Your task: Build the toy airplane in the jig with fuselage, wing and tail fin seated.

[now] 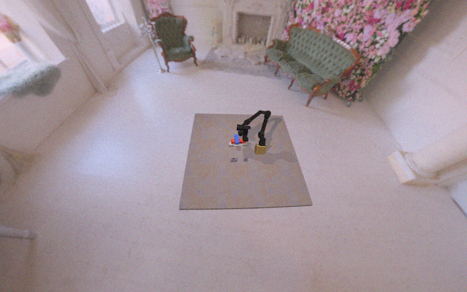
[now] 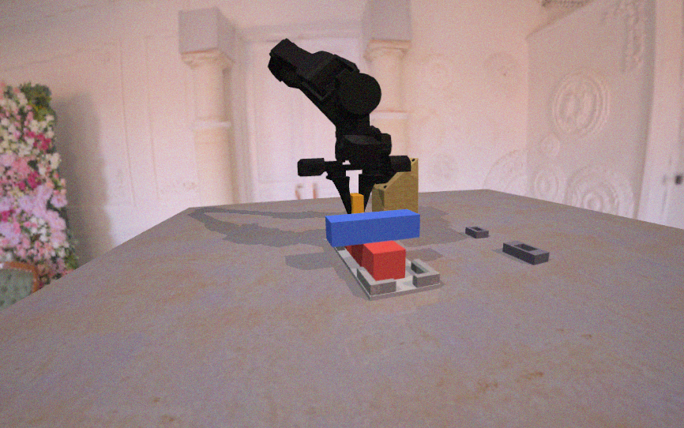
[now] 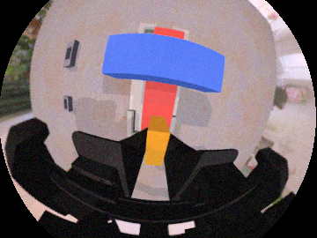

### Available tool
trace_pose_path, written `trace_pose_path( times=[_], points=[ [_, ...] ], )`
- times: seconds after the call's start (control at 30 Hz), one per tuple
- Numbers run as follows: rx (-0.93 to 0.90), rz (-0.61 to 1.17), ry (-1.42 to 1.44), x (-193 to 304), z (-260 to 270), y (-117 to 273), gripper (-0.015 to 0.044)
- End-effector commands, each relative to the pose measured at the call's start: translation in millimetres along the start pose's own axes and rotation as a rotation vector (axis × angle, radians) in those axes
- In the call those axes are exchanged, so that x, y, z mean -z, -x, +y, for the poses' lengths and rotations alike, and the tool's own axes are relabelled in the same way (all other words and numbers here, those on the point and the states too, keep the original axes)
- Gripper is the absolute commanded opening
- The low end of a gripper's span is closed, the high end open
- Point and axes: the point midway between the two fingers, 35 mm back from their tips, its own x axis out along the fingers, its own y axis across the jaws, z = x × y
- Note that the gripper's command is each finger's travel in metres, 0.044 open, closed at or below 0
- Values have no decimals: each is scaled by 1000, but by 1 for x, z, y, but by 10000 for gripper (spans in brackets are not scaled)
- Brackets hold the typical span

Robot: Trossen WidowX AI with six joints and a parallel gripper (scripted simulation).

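The red fuselage [image 1: 242, 141] [image 2: 384, 260] [image 3: 158, 103] lies lengthwise in the pale grey cradle [image 2: 375, 288] [image 3: 136, 92] and looks level. The blue wing [image 1: 236, 139] [image 2: 373, 227] [image 3: 163, 59] lies across the top of the fuselage; its tab is hidden. My gripper [image 1: 245, 139] [image 2: 357, 205] [image 3: 155, 132] is shut on the orange tail fin [image 2: 357, 200] [image 3: 156, 152], which is upright over the tail end of the fuselage. The wing hides the fin's foot in the exterior view, so I cannot tell whether its tab is fully down in the socket.
Two dark grey holders, a larger one [image 1: 233, 159] [image 2: 526, 252] [image 3: 71, 54] and a smaller one [image 1: 245, 159] [image 2: 476, 232] [image 3: 68, 103], stand empty to one side of the cradle. The arm's yellowish base block [image 1: 260, 149] [image 2: 398, 194] stands beyond the tail end.
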Motion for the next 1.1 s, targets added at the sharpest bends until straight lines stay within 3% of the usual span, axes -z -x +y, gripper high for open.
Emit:
trace_pose_path(
  times=[0.0,0.23,0.53,0.67,1.0,1.07],
  points=[
    [1,7,1,2,1,-3,65],
    [1,7,1,2,1,-3,65],
    [0,1,0,0,0,0,0],
    [0,1,0,0,0,0,0],
    [0,1,0,0,0,0,260],
    [0,1,0,0,0,0,260]
  ],
)
